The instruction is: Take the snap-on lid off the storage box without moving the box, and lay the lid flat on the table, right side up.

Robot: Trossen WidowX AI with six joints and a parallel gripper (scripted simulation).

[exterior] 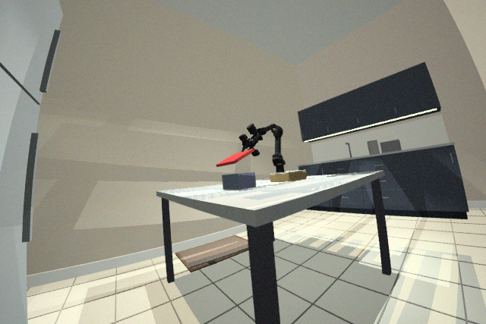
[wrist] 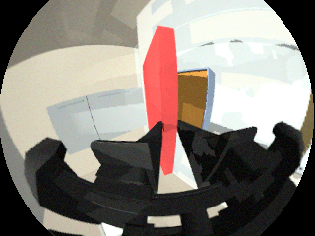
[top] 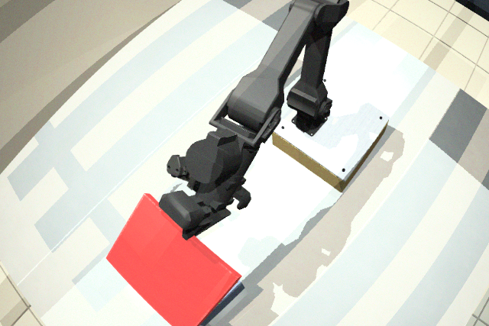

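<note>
Pinching the red lid (top: 170,267) (exterior: 235,157) (wrist: 159,79) by its arm-side edge in the jaws (top: 189,234) (exterior: 250,150), closed firmly on that edge alone. Held aloft over the storage box (top: 223,305) (exterior: 238,180) (wrist: 211,93), with open air between in the exterior view; tilted, high at the jaws on the right and sloping down to the left. Gripped at the edge probably to peel the snap fit open from one side, leaving the broad face free for laying down. Showing its smooth outer face upward, so apparently right side up apart from the slope.

Standing upright on the tabletop (top: 252,235) (exterior: 196,195) (wrist: 256,103), with its inside exposed in the wrist view: the box, already free of its cover. Judged by this, done with unsnapping; left with carrying and laying down.

Next, best to move well aside before lowering, keeping the low edge from catching the box wall and shoving it. Then level out close to the tabletop and let go gently. Likely to swing or slip if hurried, being wide and pinched at only one edge.
</note>
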